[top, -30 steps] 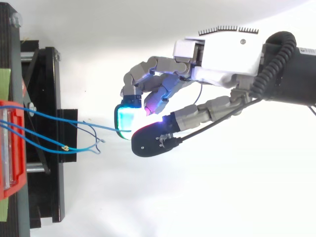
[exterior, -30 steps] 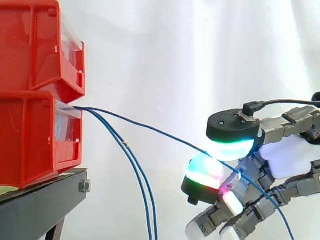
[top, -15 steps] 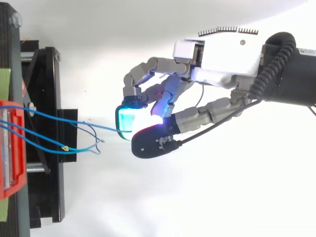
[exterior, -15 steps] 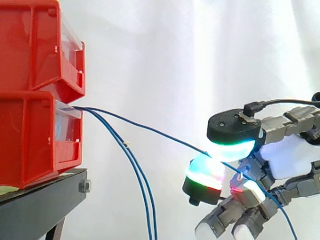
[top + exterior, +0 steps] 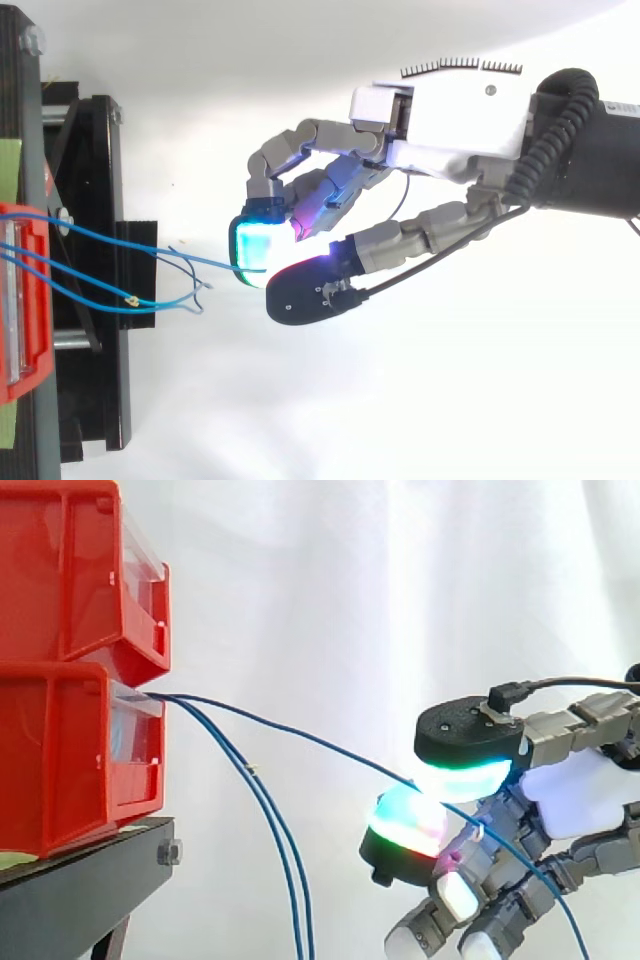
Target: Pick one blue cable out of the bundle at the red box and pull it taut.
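Two red boxes are stacked at the left, and three thin blue cables come out of the lower red box (image 5: pixel 70 760). One blue cable (image 5: pixel 300 738) runs rightward in a slight sag to my hand (image 5: pixel 580 795). It passes between the thumb pad (image 5: pixel 462 776), glowing cyan, and a green and red glowing fingertip (image 5: pixel 405 822), which pinch it. Behind the pinch its tail drops toward the lower right. From above, the hand (image 5: pixel 450 115) holds this cable (image 5: pixel 130 245) just right of the stand. The other two cables (image 5: pixel 270 820) hang down loose.
The boxes rest on a black stand (image 5: pixel 80 880) that juts right of the red box (image 5: pixel 15 300) in the top view. A second red box (image 5: pixel 70 570) sits on top. The loose cable ends (image 5: pixel 195 290) curl beside the stand. A white curtain is behind.
The hand has stayed in place, but its lower curled fingers have shifted a little. The cable stays pinched between the same pads.
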Robot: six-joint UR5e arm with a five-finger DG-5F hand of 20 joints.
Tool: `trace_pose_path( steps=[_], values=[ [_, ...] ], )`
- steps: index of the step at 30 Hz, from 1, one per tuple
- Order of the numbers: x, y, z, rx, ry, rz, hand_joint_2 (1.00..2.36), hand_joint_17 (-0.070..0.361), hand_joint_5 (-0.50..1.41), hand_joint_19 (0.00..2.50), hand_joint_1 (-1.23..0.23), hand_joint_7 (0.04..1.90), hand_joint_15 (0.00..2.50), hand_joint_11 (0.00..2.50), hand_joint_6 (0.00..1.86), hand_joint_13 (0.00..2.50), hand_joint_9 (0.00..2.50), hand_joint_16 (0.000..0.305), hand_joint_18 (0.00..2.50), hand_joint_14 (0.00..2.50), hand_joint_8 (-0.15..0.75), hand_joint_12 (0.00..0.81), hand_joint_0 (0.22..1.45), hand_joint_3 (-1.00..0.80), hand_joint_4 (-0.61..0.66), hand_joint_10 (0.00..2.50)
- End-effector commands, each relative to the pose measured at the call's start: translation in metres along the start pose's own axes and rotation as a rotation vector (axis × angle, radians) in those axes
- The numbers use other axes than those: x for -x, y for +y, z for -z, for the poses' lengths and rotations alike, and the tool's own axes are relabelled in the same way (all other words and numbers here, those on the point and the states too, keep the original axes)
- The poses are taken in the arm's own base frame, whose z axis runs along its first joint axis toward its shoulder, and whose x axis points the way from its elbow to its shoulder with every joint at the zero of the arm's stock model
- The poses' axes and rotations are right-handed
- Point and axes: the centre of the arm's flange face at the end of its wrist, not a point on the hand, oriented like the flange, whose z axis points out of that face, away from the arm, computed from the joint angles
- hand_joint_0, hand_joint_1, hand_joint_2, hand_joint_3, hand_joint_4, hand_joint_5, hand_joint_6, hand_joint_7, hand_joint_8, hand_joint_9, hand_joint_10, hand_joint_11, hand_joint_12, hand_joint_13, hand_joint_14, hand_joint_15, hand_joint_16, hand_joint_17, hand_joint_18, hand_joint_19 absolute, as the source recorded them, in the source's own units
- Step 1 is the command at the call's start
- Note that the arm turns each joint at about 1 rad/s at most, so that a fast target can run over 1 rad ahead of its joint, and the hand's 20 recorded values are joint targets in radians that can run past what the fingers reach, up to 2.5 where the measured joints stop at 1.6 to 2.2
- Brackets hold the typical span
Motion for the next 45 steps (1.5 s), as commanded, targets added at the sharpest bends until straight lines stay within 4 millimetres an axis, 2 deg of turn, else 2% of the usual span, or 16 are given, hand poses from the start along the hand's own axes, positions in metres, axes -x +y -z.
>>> trace_pose_path(
  steps=[1, 10, 19, 25, 45],
  values=[
    [0.0, 0.0, 0.0, -0.001, 0.0, 0.001, 1.02, 0.125, -0.05, 0.26, -0.88, 1.13, 0.16, 0.52, 0.86, 0.5, 0.78, 0.056, 0.72, 0.01, 0.308, 0.368, 0.59, 0.05, -0.01, 0.01],
    [0.0, -0.003, 0.004, -0.036, 0.033, 0.019, 1.02, 0.125, -0.05, 0.26, -0.88, 1.13, 0.15, 0.48, 0.86, 0.48, 0.76, 0.056, 0.7, 0.01, 0.306, 0.367, 0.59, 0.03, -0.01, 0.01],
    [0.009, 0.011, 0.011, -0.018, 0.029, 0.089, 1.02, 0.124, -0.06, 0.26, -0.88, 1.14, 0.15, 0.49, 0.86, 0.47, 0.76, 0.055, 0.69, 0.01, 0.307, 0.362, 0.59, 0.03, -0.02, 0.01],
    [0.016, 0.007, 0.013, -0.048, 0.018, 0.082, 1.02, 0.123, -0.06, 0.26, -0.88, 1.14, 0.15, 0.49, 0.86, 0.48, 0.75, 0.055, 0.69, 0.01, 0.305, 0.363, 0.59, 0.03, -0.01, 0.01],
    [0.014, 0.008, 0.012, -0.034, 0.021, 0.084, 1.02, 0.121, -0.06, 0.27, -0.87, 1.13, 0.15, 0.49, 0.86, 0.47, 0.76, 0.054, 0.68, 0.01, 0.305, 0.358, 0.59, 0.01, -0.01, 0.01]
  ],
)
